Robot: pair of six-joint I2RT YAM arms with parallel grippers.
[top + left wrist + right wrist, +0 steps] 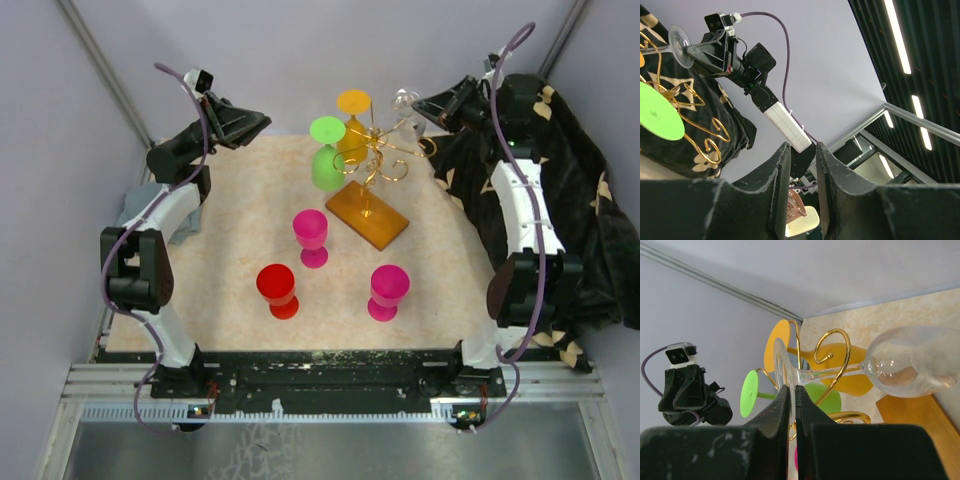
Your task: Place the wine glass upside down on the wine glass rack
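The gold wire wine glass rack stands on its amber base at the back middle. A green glass and an orange glass hang on it upside down. My right gripper is shut on the foot of a clear wine glass. It holds the glass tilted at the rack's right side. Its stem crosses a gold scroll arm, and the bowl points toward the table. My right gripper also shows in its wrist view. My left gripper is nearly shut and empty, raised left of the rack.
A pink glass, a red glass and a magenta glass stand upright on the beige mat. A black cloth with gold pattern lies along the right side. A grey cloth lies at the left edge.
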